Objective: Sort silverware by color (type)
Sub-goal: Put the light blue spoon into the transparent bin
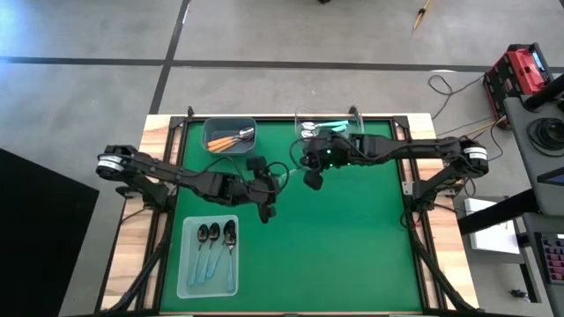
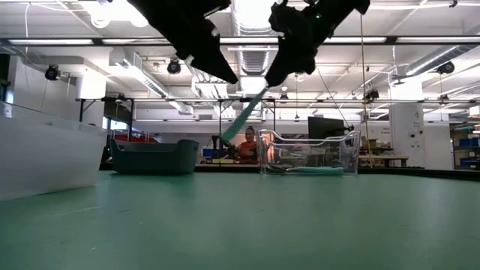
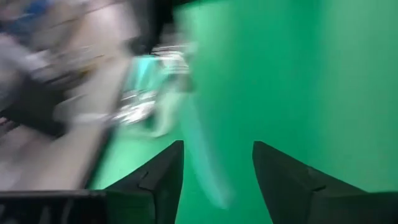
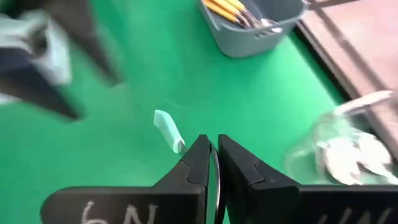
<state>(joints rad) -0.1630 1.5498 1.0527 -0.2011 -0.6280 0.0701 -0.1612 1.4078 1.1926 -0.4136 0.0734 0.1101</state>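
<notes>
1. The silverware is nearly sorted: orange-handled spoons (image 1: 231,138) lie in the grey bin (image 1: 211,128) at about 11 o'clock on the table (image 1: 335,238), four dark-bowled spoons (image 1: 214,238) with thin light-blue handles lie in the pale tray (image 1: 187,283) at about 8 o'clock, and teal-handled spoons (image 1: 328,126) lie in the clear bin (image 2: 349,154) at 12 o'clock.
2. One teal-handled spoon (image 4: 166,129) is in the air above the table's upper middle, between the two arms. In the low view it hangs slanting down from the right gripper (image 4: 212,152), well clear of the green surface.
3. The right gripper has its fingers pressed together on that spoon, whose teal handle sticks out past the fingertips in the right wrist view.
4. The left gripper (image 3: 217,163) sits at about 9 o'clock from the right one, just beside it, with its fingers apart and nothing between them. A blurred pale-teal streak, likely the same spoon, lies ahead of it in its wrist view.
5. Judged from this, the step in hand is a hand-over, with the left arm taking charge of the last loose spoon.
6. The next move calls for closing the left fingers on the spoon, then parting the right fingers so it passes to the left gripper.
7. The left arm needs to come in to take the spoon.
</notes>
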